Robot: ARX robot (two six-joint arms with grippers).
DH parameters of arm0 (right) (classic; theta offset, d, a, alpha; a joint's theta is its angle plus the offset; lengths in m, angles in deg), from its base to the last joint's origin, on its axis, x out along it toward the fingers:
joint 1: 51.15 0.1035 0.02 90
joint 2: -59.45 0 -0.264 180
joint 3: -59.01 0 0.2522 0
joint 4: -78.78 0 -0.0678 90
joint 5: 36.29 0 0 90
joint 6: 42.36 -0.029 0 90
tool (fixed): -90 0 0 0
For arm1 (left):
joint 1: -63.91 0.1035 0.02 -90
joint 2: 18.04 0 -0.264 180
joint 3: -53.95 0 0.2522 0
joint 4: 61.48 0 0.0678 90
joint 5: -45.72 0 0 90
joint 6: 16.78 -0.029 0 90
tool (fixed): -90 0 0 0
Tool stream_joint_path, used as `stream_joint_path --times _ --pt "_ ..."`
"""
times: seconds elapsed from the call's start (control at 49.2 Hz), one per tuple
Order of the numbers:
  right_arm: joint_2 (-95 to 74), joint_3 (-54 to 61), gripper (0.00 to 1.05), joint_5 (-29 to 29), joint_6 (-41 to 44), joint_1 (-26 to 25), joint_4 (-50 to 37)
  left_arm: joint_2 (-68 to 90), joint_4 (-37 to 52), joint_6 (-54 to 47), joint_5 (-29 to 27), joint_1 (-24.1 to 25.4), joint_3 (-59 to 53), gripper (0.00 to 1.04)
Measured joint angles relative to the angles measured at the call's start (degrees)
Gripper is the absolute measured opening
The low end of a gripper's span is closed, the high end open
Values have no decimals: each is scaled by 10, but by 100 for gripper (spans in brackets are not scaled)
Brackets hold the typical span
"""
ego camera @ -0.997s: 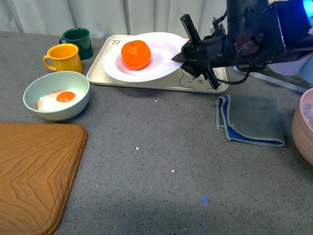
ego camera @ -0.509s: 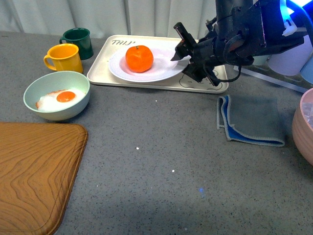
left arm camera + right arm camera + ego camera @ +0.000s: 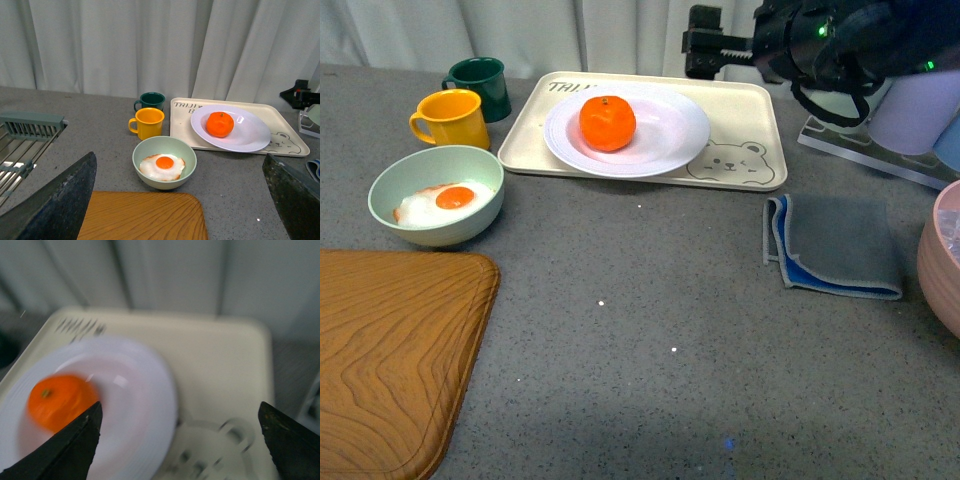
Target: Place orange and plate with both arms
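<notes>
Front view shows the orange [image 3: 607,123] in the plate [image 3: 670,135] on the tray [image 3: 750,110]; the left wrist view adds a rack [image 3: 22,145]. Both grippers' jaws are spread.

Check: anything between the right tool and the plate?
Nothing visible. The right tool hangs open above the tray's far edge, apart from the plate, which holds the orange. Only bare tray lies between them.

Bare counter [image 3: 650,300] lies open between bowl [image 3: 436,195], cloth [image 3: 835,245] and tray [image 3: 740,175].

bright orange mandarin [image 3: 607,123], white plate [image 3: 665,135]
</notes>
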Motion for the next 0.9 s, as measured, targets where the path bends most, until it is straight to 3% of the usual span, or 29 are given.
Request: stream_joint_path --times 0.041,0.081,0.183,0.407,0.509,0.793,0.895 --pt "17 57 82 64 25 2 -109 0 0 0 0 0 0 98" --pt "32 103 76 89 38 2 -180 0 0 0 0 0 0 98" --pt "111 270 55 93 68 -22 -356 0 0 0 0 0 0 98" --pt "254 473 14 61 79 -71 -421 0 0 0 0 0 0 98" --pt "291 523 0 47 81 -78 -426 0 0 0 0 0 0 98" --pt "418 645 1 19 82 -107 -422 0 0 0 0 0 0 98" --pt "476 668 1 13 82 -116 -374 0 0 0 0 0 0 98"
